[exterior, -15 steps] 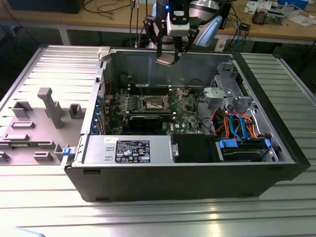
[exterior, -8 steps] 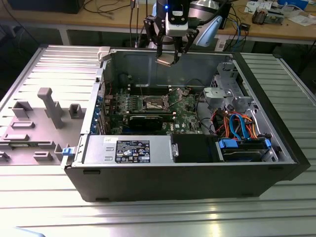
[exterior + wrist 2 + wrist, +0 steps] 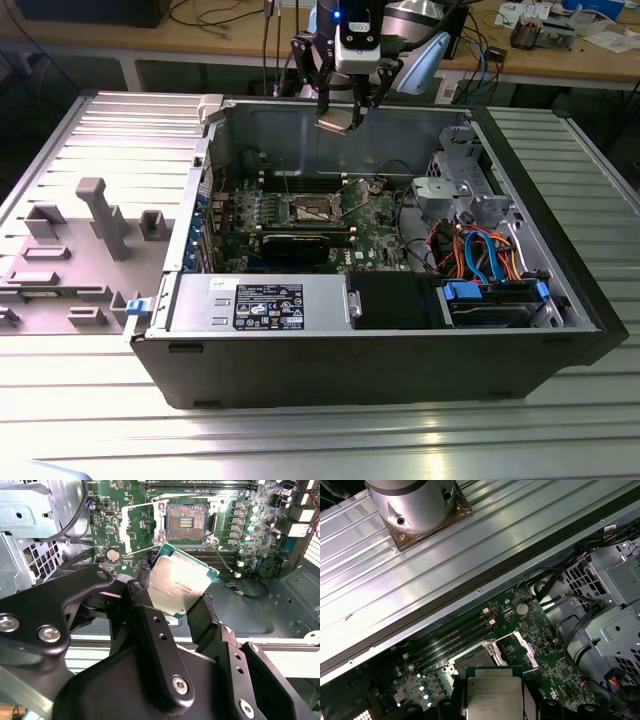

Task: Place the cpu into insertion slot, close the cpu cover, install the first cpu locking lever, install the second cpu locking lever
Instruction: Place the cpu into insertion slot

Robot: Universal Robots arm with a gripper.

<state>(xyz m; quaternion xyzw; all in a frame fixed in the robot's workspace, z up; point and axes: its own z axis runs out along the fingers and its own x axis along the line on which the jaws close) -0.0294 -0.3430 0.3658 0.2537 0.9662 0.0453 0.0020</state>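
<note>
Placement in hand: your black gripper (image 3: 172, 596) clamps the silvery-grey square cpu (image 3: 182, 577), tilted above the dark-centred insertion slot (image 3: 186, 522); seating demands squaring up.

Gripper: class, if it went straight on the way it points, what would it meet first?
The gripper holds the cpu; it would likely reach the open slot, or board beside it, first. Depth unclear.

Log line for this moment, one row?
gripper: shut on cpu | over open case | insertion slot: empty | cpu cover: open
</note>
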